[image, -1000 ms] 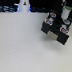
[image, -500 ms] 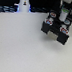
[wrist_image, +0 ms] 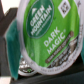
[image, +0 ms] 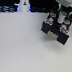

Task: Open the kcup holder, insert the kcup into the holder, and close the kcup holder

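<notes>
The kcup (wrist_image: 47,32) fills the wrist view: a green round lid printed "Green Mountain" and "Dark Magic", with a white rim. A blue-green finger pad (wrist_image: 11,50) presses against its side. In the exterior view my gripper (image: 61,12) hangs over the black kcup holder (image: 56,31) at the exterior view's upper right, with the green-topped kcup (image: 62,18) held just above it. Other pods (image: 50,19) show in the holder's slots. Whether its drawer is pulled out is too blurred to tell.
A tall white bottle-like object (image: 24,0) with a dark mark stands at the back, towards the exterior view's left, beside dark shapes along the table's far edge. The pale tabletop (image: 22,47) stretches across the front.
My gripper has moved lower and to the left, above the holder with the kcup in it.
</notes>
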